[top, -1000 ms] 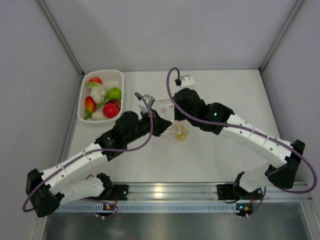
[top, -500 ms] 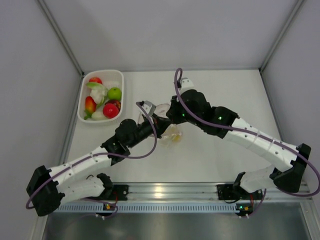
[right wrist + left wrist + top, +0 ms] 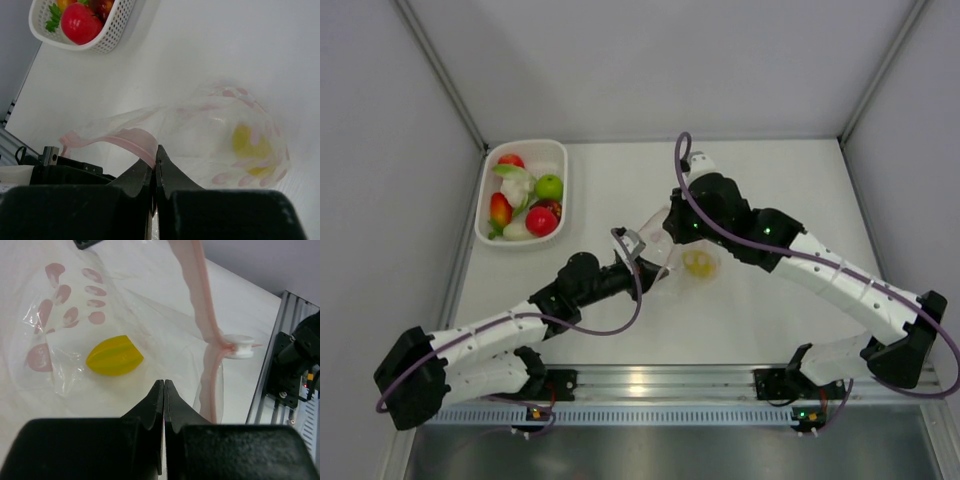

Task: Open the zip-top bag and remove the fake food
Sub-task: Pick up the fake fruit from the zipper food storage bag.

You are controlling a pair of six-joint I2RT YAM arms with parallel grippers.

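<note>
Seen from above, a clear bag (image 3: 672,286) lay mid-surface (image 3: 790,170) between the left gripper (image 3: 648,252) and the right gripper (image 3: 668,238), with a yellow fruit (image 3: 697,263) inside. A white basket (image 3: 564,190) of fruits and vegetables (image 3: 542,220) sat well apart at the far left.

From the left wrist, that gripper's jaws were pressed together just beside the pink zip strip (image 3: 202,305) and its white slider (image 3: 239,346); whether any film was caught between them could not be told.

From the right wrist, the right gripper was clamped tight on the strip, which was raised above the surface.
</note>
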